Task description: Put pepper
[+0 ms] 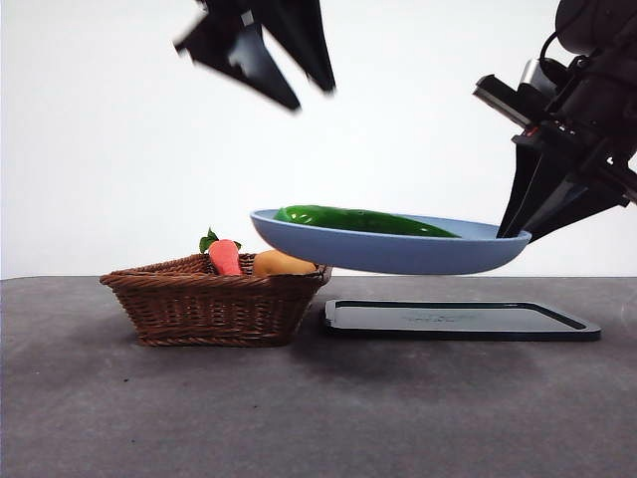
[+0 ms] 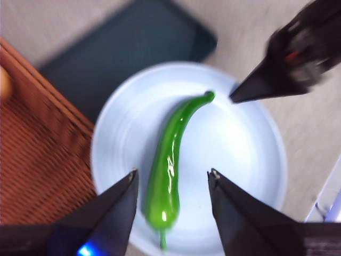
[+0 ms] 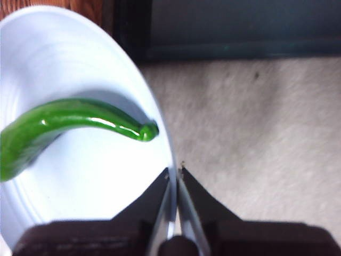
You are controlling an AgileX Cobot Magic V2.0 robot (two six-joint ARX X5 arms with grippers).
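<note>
The glossy green pepper (image 1: pixel 358 219) lies in the blue plate (image 1: pixel 398 254), which hangs in the air above the dark tray. The pepper also shows in the left wrist view (image 2: pixel 170 170) and the right wrist view (image 3: pixel 69 125). My right gripper (image 1: pixel 516 234) is shut on the plate's rim (image 3: pixel 171 176) at its right edge and holds it up. My left gripper (image 1: pixel 289 85) is open and empty, high above the plate's left part; its jaws (image 2: pixel 171 178) stand either side of the pepper, well above it.
A brown wicker basket (image 1: pixel 214 299) stands at the left with an orange-red carrot (image 1: pixel 225 257) and a yellow-orange fruit (image 1: pixel 282 264) in it. A flat dark tray (image 1: pixel 458 319) lies on the grey table under the plate.
</note>
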